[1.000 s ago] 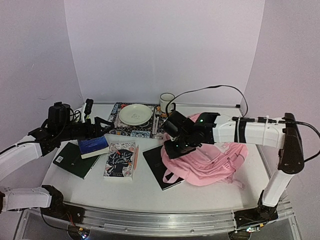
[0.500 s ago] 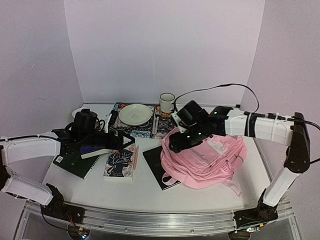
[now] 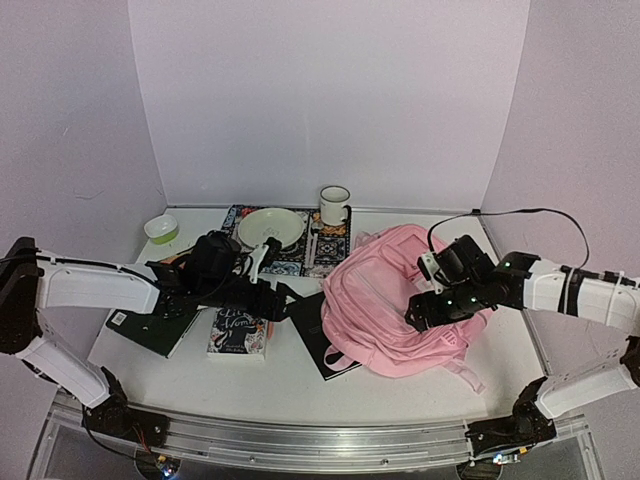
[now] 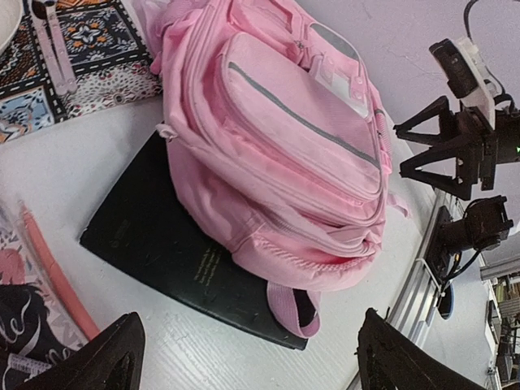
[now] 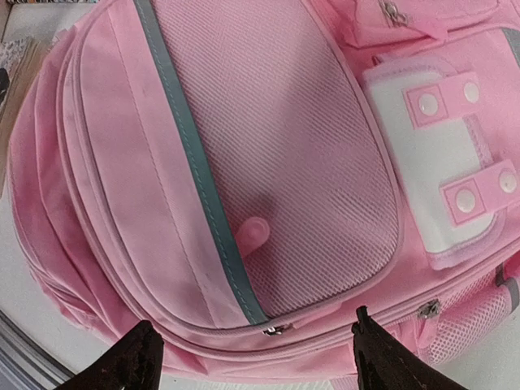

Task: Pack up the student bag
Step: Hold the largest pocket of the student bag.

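The student bag (image 3: 385, 295), a soft pink backpack, lies flat on the table with its front pockets up and its near corner resting on a black book (image 3: 318, 335). My right gripper (image 3: 422, 312) hovers open over the bag's right side, holding nothing. In the right wrist view its fingers straddle the front pocket (image 5: 276, 162) near a zip pull (image 5: 276, 329), with the white patch (image 5: 439, 162) to the right. My left gripper (image 3: 283, 300) stands open just left of the bag. In the left wrist view it (image 4: 252, 366) faces the bag (image 4: 276, 138) and the black book (image 4: 162, 244).
An illustrated paperback (image 3: 240, 332) with an orange pencil and a dark green book (image 3: 150, 325) lie under the left arm. Behind on a patterned mat (image 3: 310, 250) are a plate (image 3: 270, 228) and a mug (image 3: 334, 205). A green bowl (image 3: 160, 230) sits at the back left.
My right gripper has opened, let go of the bag and drawn back to the right. The bag has settled flat. The left arm has swung right over the books toward the bag.
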You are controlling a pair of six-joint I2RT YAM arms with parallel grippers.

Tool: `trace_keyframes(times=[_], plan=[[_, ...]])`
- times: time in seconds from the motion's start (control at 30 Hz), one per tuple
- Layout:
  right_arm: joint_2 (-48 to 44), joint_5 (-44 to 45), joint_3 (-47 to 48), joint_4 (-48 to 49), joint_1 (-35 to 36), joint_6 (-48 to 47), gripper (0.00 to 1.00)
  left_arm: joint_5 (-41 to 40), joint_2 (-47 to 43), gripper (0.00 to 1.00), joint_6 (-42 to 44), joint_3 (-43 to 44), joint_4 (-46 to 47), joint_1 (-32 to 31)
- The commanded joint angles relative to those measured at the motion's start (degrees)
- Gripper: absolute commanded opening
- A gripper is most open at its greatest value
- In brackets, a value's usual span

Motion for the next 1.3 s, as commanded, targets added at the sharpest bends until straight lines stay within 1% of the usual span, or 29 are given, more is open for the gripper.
trace_keyframes(times=[0.0,0.13,0.23,0.4,0.6,0.67,0.83,1.0,1.13,1.27], plan=[[-4.3,-2.3,-6.9,5.8,-0.8,2.3,0.83,-2.0,3.7,0.9,-1.2,5.7,4.1,-1.3],[-4.8,-4.5,-9.9,11.8,-1.4,1.9,0.86,-3.2,7.0,0.88,-4.2,7.2,5.9,-1.4],[-3.5,-4.5,-10.7,14.1,-2.5,1.2,0.88,-1.6,9.9,0.86,-6.4,8.3,8.4,-1.3],[-1.5,-6.0,-13.1,18.8,-3.9,1.4,0.89,2.1,15.6,0.81,-8.2,11.6,9.7,-1.3],[0.0,-5.0,-14.9,20.3,-4.6,1.8,0.91,2.7,19.3,0.77,-9.6,13.4,10.7,-1.4],[0.4,-4.0,-15.2,20.3,-4.7,2.8,0.94,3.1,20.3,0.76,-10.2,13.9,11.0,-1.3],[0.3,-6.8,-17.1,22.7,-4.7,4.9,0.96,3.9,22.7,0.76,-11.5,14.6,12.1,-1.3],[-0.1,-9.9,-16.8,21.2,-4.7,7.1,0.98,5.3,24.7,0.73,-12.6,15.3,12.9,-1.3],[-3.0,-6.7,-14.8,14.9,-4.7,7.6,0.98,5.4,25.2,0.69,-12.8,15.3,13.3,-1.3],[-2.8,-6.4,-14.1,13.8,-4.7,6.1,0.98,6.1,25.5,0.65,-13.0,15.4,13.7,-1.3]])
